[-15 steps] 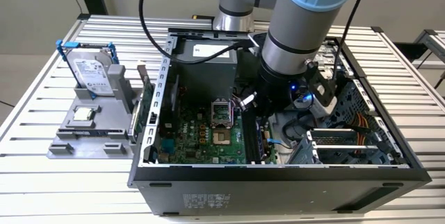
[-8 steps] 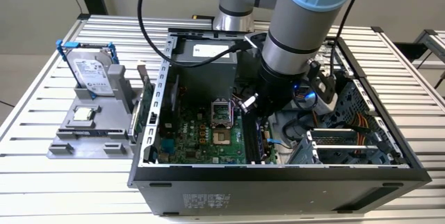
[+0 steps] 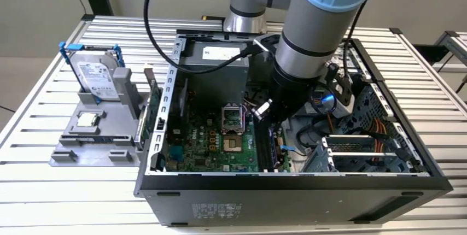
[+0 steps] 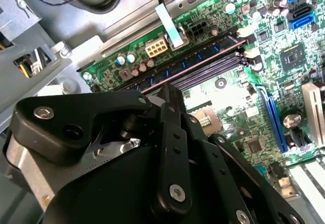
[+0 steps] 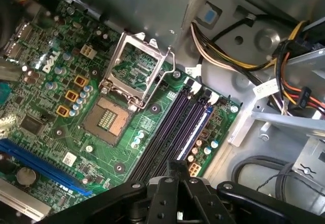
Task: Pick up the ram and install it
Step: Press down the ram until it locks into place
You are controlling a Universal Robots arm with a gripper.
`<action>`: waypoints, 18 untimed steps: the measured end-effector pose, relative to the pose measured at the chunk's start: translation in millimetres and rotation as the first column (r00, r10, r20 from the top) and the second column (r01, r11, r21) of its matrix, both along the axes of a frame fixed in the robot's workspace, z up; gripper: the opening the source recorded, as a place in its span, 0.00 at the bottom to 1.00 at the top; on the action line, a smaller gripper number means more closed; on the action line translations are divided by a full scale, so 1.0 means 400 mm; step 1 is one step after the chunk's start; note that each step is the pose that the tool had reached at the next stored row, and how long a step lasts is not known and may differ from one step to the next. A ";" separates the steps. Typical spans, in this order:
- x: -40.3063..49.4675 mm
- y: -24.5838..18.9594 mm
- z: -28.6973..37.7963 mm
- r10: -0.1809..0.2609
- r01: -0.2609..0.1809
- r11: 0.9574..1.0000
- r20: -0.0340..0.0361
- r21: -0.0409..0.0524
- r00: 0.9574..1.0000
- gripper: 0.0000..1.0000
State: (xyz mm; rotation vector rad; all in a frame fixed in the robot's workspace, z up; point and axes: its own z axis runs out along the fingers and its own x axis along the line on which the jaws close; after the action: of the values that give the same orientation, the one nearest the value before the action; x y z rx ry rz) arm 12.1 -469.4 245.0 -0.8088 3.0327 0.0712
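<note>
Mostly finished, by the look: found ram (image 4: 193, 66) seemingly seated edge-up in a motherboard (image 5: 117, 148) slot; saw gripper (image 4: 170, 94) fingers closed just above it; could not confirm latching.

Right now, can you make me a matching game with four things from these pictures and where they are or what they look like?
Things:
1. hard drive
2. gripper
3. metal socket frame
4. wire bundle

Clues:
A. down inside the computer case, over the long black slots
B. yellow, orange and black
C. standing upright in the grey holder, outside the case
D. flipped up, open

Pairs: 1-C, 2-A, 3-D, 4-B
</note>
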 end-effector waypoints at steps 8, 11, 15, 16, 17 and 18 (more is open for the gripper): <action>0.005 0.000 0.000 0.077 -0.077 0.997 0.001 0.000 0.997 0.00; 0.006 0.000 0.000 0.110 -0.110 0.994 0.001 0.000 0.994 0.00; 0.007 0.000 0.000 0.165 -0.165 0.986 0.002 0.001 0.986 0.00; 0.007 0.000 0.000 0.180 -0.180 0.984 0.002 0.001 0.984 0.00; 0.007 0.000 0.000 0.195 -0.195 0.981 0.002 0.001 0.981 0.00; 0.007 0.000 0.000 0.210 -0.210 0.978 0.003 0.001 0.978 0.00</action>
State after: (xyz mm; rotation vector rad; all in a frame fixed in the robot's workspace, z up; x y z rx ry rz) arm 14.8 -469.4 245.0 -1.1254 2.9321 0.0720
